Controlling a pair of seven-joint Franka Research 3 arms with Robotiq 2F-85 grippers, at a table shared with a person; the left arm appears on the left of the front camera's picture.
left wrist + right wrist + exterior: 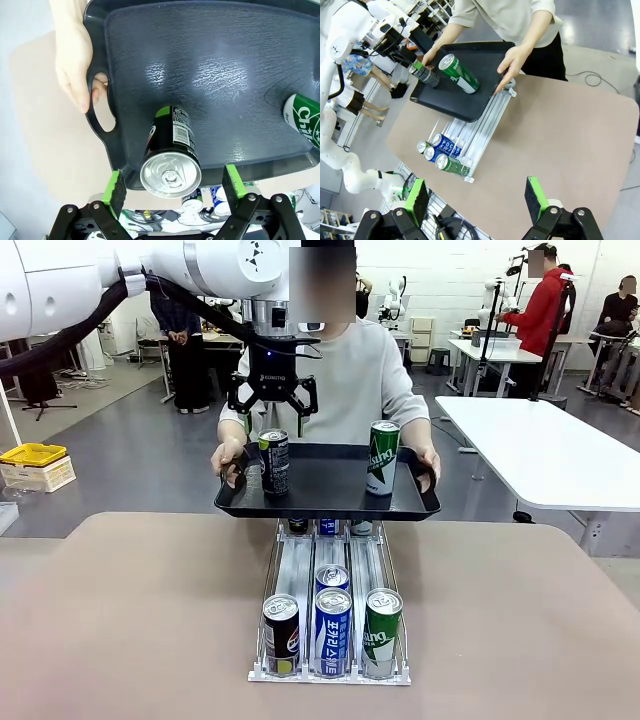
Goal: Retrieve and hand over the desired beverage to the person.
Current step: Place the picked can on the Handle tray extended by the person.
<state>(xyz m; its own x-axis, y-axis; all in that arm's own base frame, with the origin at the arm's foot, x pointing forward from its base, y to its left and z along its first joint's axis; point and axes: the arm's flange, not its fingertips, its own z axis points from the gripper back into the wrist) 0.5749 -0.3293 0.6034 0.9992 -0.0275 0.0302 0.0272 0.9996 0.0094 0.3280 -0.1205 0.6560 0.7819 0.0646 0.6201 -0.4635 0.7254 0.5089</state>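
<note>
Right gripper (476, 200): jaws wide apart, holding nothing, high above the near edge of the brown counter (130, 610). Can rack (330, 660): white, three lanes, on the counter's middle; a black can (281, 634), blue can (332, 630) and green can (382, 632) stand at its front, a second blue can (332, 578) behind. Tray (326, 502): black, held level over the rack's far end by the person (360, 380), a hand (229, 457) at each handle. On the tray: black beverage can (274, 461), upright, left side; green beverage can (382, 457), upright, right side. Left gripper (272, 403): jaws apart, directly above the black beverage can, not touching it
</note>
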